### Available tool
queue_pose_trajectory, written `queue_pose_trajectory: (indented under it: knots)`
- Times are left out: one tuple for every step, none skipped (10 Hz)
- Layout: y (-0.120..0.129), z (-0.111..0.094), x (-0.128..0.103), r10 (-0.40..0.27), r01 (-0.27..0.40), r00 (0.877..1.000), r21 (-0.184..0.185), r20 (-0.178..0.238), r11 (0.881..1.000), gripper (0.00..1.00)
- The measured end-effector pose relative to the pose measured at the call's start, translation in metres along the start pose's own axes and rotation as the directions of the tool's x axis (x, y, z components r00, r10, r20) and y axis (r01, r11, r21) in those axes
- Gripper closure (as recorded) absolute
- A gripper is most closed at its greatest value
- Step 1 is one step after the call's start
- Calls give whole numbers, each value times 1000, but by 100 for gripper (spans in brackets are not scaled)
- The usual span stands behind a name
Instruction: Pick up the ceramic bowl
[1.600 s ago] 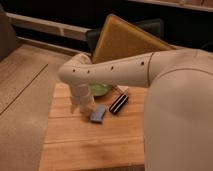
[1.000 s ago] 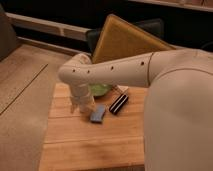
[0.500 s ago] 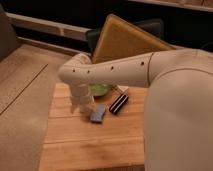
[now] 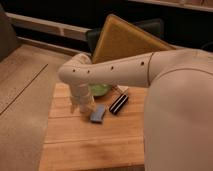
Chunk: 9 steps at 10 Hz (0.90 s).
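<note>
The green ceramic bowl [image 4: 101,90] sits on the wooden table [image 4: 75,145] near its far edge, mostly hidden behind my white arm. My gripper [image 4: 78,107] hangs at the end of the forearm, low over the table, just left of and in front of the bowl. The arm covers little of the gripper.
A small blue object [image 4: 97,114] lies on the table right of the gripper. A black bar-shaped object [image 4: 119,103] lies beside it, right of the bowl. A tan panel [image 4: 125,42] leans behind the table. My arm's bulk fills the right side.
</note>
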Motion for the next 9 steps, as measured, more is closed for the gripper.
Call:
queue_pose_trajectory:
  knots:
    - [0, 0, 0, 0, 0, 1000, 0, 0, 1000, 35]
    - [0, 0, 0, 0, 0, 1000, 0, 0, 1000, 35]
    - [0, -1, -1, 0, 0, 1000, -1, 3, 1000, 35]
    - [-1, -3, -4, -2, 2, 1000, -1, 18, 1000, 35]
    - [-2, -7, -12, -9, 9, 999, -5, 49, 1000, 35]
    - [-9, -20, -35, -36, 37, 992, -10, 120, 999, 35]
    - [-17, -35, -58, -68, 73, 979, -22, 193, 997, 35]
    - [-25, -48, -77, -90, 100, 964, -27, 250, 995, 35]
    - [-35, -58, -92, -105, 118, 950, -26, 295, 993, 35]
